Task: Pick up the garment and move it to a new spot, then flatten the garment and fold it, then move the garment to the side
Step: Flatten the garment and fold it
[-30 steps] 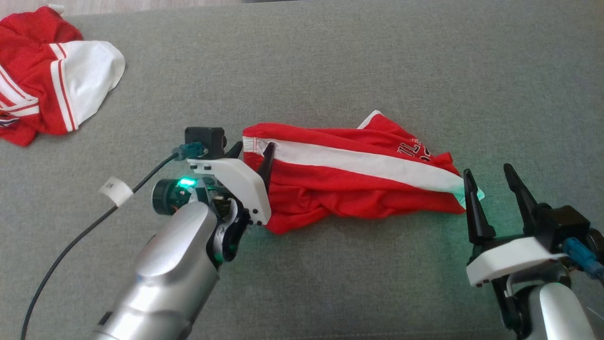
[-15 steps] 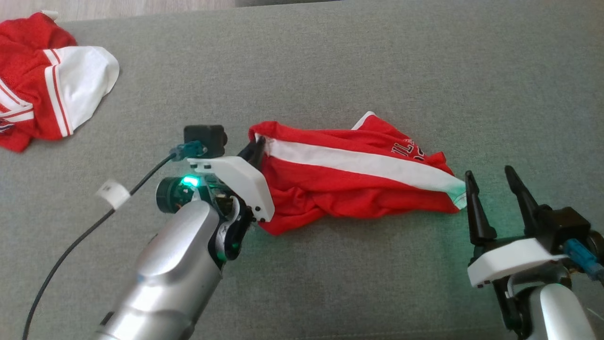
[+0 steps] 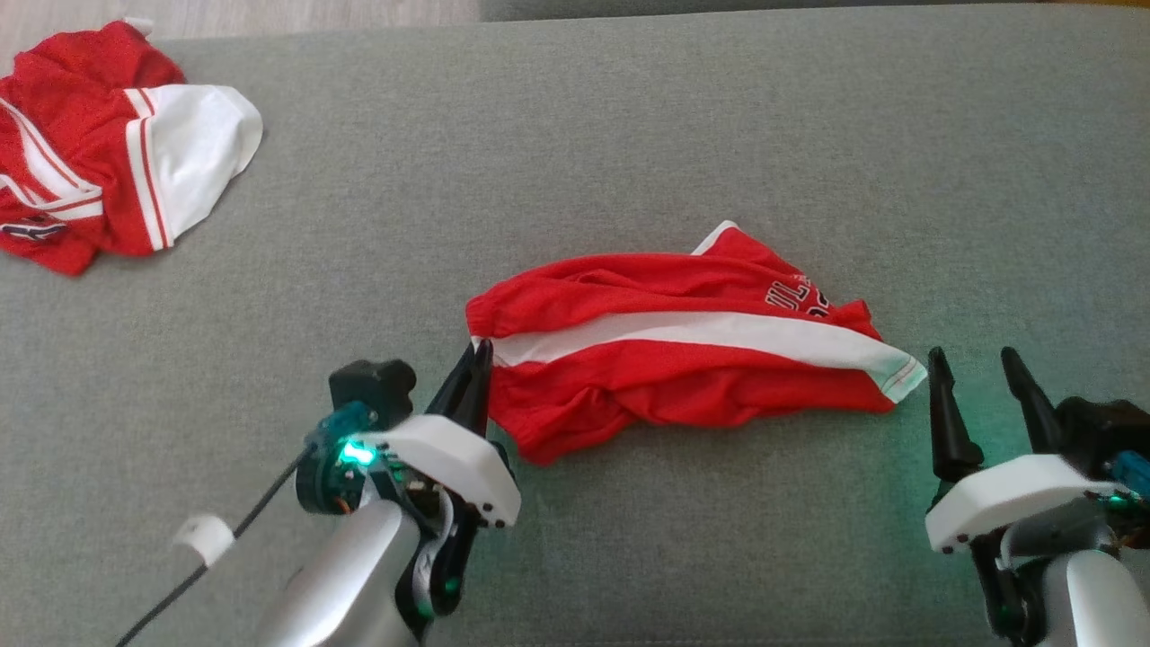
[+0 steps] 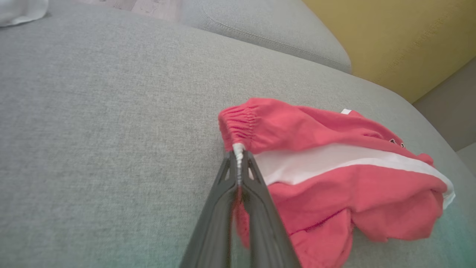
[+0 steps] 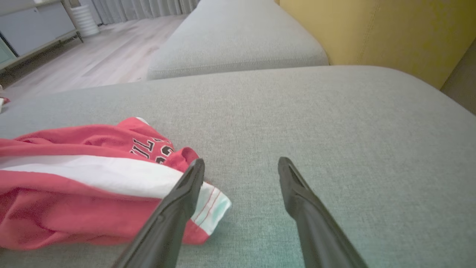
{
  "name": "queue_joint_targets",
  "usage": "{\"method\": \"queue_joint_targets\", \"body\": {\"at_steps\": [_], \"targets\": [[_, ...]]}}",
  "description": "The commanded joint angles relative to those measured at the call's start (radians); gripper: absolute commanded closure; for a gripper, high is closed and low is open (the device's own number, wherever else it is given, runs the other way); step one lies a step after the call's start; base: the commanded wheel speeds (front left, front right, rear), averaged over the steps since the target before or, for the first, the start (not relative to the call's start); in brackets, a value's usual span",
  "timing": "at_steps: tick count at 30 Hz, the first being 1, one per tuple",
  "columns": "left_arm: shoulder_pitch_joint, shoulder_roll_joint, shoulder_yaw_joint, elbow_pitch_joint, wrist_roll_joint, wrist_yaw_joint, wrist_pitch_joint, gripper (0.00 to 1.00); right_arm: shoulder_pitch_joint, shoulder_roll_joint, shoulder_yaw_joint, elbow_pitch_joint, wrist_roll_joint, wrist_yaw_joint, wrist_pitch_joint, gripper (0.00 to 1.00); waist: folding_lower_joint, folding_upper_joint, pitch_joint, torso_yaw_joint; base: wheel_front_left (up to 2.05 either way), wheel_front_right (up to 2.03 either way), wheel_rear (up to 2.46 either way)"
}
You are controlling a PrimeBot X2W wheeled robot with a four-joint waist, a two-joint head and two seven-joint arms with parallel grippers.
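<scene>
The garment (image 3: 683, 359) is a pair of red shorts with a white side stripe, lying crumpled across the middle of the grey cushion (image 3: 629, 135). My left gripper (image 3: 481, 355) is shut on its waistband corner at the left end; in the left wrist view the fingers (image 4: 238, 167) pinch the white edge of the garment (image 4: 334, 178). My right gripper (image 3: 975, 364) stands open just right of the hem, nothing between its fingers. In the right wrist view its left finger (image 5: 191, 178) overlaps the white hem of the garment (image 5: 93, 178).
A second red and white garment (image 3: 99, 180) lies bunched at the cushion's far left corner. Wooden floor (image 5: 96, 56) and another grey cushion (image 5: 238, 37) lie beyond. A yellow backrest (image 5: 379, 29) rises at the right.
My left gripper has shut on the waistband corner and drawn it toward me. The head camera has shifted, so the whole scene sits differently. The right gripper stays open.
</scene>
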Motion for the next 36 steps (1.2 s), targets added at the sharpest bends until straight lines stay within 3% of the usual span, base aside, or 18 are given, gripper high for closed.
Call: {"method": "queue_joint_targets", "body": {"at_steps": [1,6,21,25,26,33,35,36], "targets": [[-0.016,0.025,0.03,-0.055,0.015,0.012,-0.019,1.0,-0.033,-0.008,0.019,-0.022,0.001,0.008,0.02,0.0,0.0,0.0,0.0,0.006,0.0,0.0,0.0],[0.007,0.035,0.024,-0.089,0.021,0.03,-0.019,1.0,-0.053,-0.008,0.03,-0.002,0.004,0.008,0.097,0.0,0.0,0.0,0.003,0.016,0.0,0.0,0.0],[0.01,0.05,0.026,-0.122,0.019,0.051,-0.009,1.0,-0.128,-0.008,0.101,0.111,0.043,0.008,0.155,0.0,0.0,0.0,0.014,0.016,0.0,0.0,0.0],[0.011,0.053,0.025,-0.123,0.018,0.052,-0.01,1.0,-0.139,-0.008,0.116,0.136,0.05,0.008,0.167,0.53,0.0,0.0,0.017,0.018,0.0,0.0,0.0],[0.011,0.054,0.025,-0.123,0.019,0.053,-0.01,1.0,-0.14,-0.008,0.117,0.138,0.048,0.008,0.167,0.58,0.0,0.0,0.017,0.019,0.0,0.0,0.0],[0.013,0.059,0.025,-0.125,0.015,0.056,-0.01,1.0,-0.114,-0.008,0.128,0.13,0.052,0.008,0.159,0.62,0.0,0.0,0.014,0.016,0.0,0.0,0.0],[0.013,0.062,0.027,-0.126,0.014,0.057,-0.01,1.0,-0.107,-0.008,0.133,0.129,0.058,0.008,0.162,0.72,0.0,0.0,0.013,0.013,0.0,0.0,0.0],[0.013,0.063,0.028,-0.127,0.014,0.058,-0.011,1.0,-0.105,-0.008,0.136,0.129,0.06,0.008,0.163,0.86,0.0,0.0,0.013,0.012,0.0,0.0,0.0]]}}
